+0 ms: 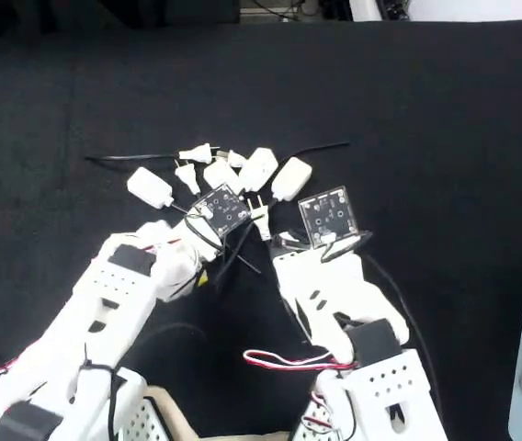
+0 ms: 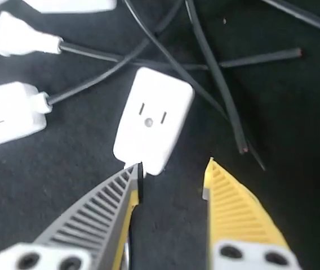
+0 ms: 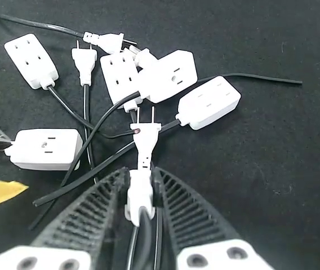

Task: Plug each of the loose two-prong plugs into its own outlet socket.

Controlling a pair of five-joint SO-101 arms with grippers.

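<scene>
Right fingers (image 3: 103,205) pinching plug (image 3: 143,140), prongs beyond tips; left fingers (image 2: 230,197) spread, socket (image 2: 153,118) at one tip. No plug visibly seated; all insertions remain.

The black table covering (image 1: 445,110) looks like matt, slightly fuzzy cloth. The white rectangular outlet socket (image 2: 154,121) is smooth, faintly glossy plastic. The white two-prong plug (image 3: 143,138) has pale prongs, probably metal.

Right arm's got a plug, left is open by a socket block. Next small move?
Probably shift the left gripper sideways so the socket block sits between its fingers. The block's end only meets the grey finger, off the gap, while the right gripper is shut on a plug.
</scene>
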